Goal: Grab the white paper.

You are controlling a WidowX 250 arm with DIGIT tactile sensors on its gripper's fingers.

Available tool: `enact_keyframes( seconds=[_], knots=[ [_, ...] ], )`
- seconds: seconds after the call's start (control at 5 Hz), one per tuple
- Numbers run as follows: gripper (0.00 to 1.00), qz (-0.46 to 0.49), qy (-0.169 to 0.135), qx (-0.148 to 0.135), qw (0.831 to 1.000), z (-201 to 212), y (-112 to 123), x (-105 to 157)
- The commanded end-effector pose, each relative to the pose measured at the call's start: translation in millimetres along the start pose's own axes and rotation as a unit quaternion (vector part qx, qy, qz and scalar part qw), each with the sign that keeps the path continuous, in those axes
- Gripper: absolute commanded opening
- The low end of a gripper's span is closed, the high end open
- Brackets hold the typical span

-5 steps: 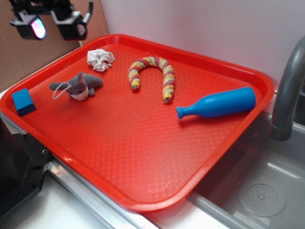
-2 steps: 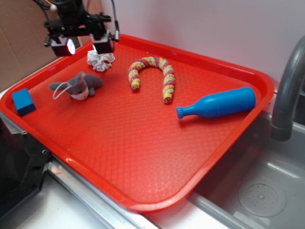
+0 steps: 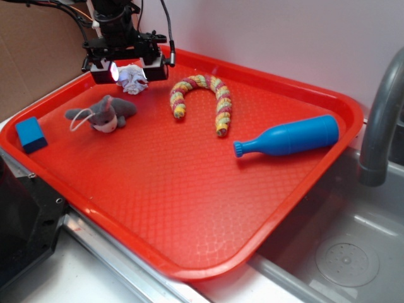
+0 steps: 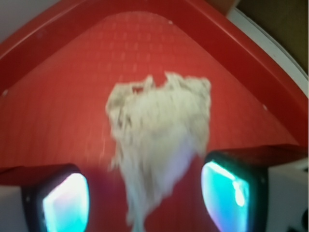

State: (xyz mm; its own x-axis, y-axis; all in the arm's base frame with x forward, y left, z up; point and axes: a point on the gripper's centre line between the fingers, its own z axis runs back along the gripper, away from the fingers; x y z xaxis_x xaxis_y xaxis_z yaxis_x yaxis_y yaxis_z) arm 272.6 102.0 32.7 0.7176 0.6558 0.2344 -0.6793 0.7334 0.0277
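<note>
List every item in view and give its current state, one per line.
hand: open, fingers on either side of the paper
white paper: crumpled, lying on the tray, not yet gripped
plush toy: lying on its side
blue bottle: lying flat
striped rope: bent in an arch
blue block: resting at the tray's edge
red tray: flat beside the sink

Gripper (image 3: 129, 68) spread wide, one finger either side of the white paper (image 3: 132, 79), nothing wedged between pad and wad. Hemmed behind by the raised corner rim of the red tray (image 3: 189, 53) (rim close on two sides). Plush animal (image 3: 104, 113) near in front, striped rope arch (image 3: 202, 101) to the side, neither touching. Broad bare tray floor toward the near edge; blue bottle (image 3: 287, 137) and blue block (image 3: 30, 134) well apart.
</note>
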Motion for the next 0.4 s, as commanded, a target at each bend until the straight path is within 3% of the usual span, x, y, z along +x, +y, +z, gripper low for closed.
enact_keyframes(
  seconds=[0.0, 0.2],
  knots=[
    [0.96, -0.030, 0.019, 0.011, 0.999, -11.0, 10.8, 20.0],
    [0.00, -0.040, 0.029, -0.005, 0.999, -12.7, 8.6, 14.2]
  ],
)
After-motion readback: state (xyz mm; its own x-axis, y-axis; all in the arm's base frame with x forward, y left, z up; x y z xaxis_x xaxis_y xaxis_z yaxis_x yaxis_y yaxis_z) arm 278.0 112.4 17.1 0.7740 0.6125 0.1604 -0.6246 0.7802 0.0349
